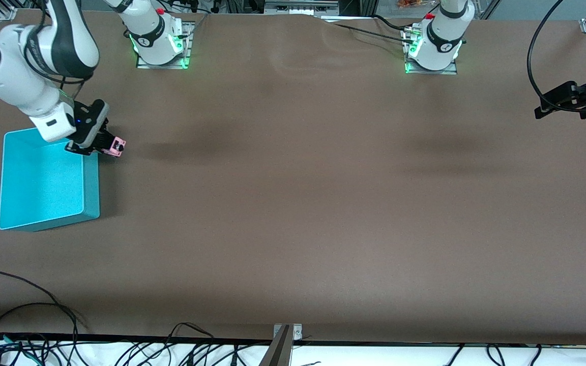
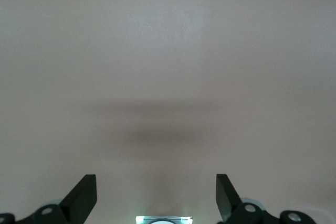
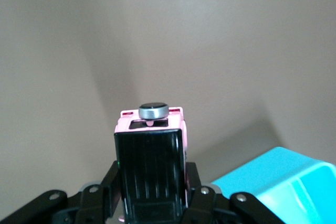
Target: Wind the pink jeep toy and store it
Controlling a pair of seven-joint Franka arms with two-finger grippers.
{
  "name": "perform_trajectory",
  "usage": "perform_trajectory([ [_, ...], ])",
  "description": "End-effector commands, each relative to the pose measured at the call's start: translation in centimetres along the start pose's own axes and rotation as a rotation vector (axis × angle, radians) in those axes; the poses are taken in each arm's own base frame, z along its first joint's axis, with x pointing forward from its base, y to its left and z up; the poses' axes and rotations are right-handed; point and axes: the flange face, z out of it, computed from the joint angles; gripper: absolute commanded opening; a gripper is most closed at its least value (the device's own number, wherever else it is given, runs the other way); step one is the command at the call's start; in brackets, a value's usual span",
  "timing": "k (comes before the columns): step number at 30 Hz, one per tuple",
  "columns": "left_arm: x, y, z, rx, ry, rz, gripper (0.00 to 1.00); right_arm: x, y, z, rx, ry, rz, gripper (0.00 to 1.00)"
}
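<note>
The pink jeep toy point(image 1: 117, 146) is gripped by my right gripper point(image 1: 106, 144), which is shut on its sides. It sits just off the corner of the teal bin point(image 1: 91, 189), on the side toward the table's middle. In the right wrist view the pink jeep toy point(image 3: 151, 150) stands on end between the fingers point(image 3: 112, 176), black roof toward the camera and a grey-rimmed wheel on top. The right gripper point(image 3: 152, 177) has the teal bin point(image 3: 286, 184) close beside it. My left gripper point(image 1: 542, 109) waits open over the left arm's end of the table. The left gripper point(image 2: 156, 192) holds nothing.
The teal bin has nothing in it and stands at the right arm's end of the table. Loose cables point(image 1: 28, 310) and a metal bracket point(image 1: 287, 333) line the table edge nearest the front camera. The two arm bases point(image 1: 160, 46) stand along the farthest edge.
</note>
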Motion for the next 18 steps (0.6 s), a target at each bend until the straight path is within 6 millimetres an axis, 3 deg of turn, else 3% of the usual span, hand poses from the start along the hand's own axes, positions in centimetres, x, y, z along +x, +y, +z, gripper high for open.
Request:
perform_trajectory([
  [1, 0.2, 0.0, -0.7, -0.005, 0.011, 0.000, 1.00, -0.6, 0.4, -2.2, -0.003, -0.006, -0.029, 0.19],
  [7, 0.2, -0.1, -0.7, -0.006, 0.011, -0.001, 1.00, -3.6, 1.8, -4.2, -0.047, -0.043, -0.110, 0.19],
  [11, 0.2, -0.1, -0.7, -0.006, 0.011, -0.001, 1.00, -6.8, 2.6, -4.2, -0.034, -0.042, -0.140, 0.19],
  [15, 0.2, -0.1, -0.7, -0.006, 0.011, -0.001, 1.00, -8.8, 3.0, -3.6, -0.022, -0.054, -0.189, 0.19],
  [18, 0.2, -0.2, -0.7, -0.006, 0.011, -0.003, 1.00, -11.7, 3.8, -2.9, -0.013, -0.078, -0.195, 0.19],
])
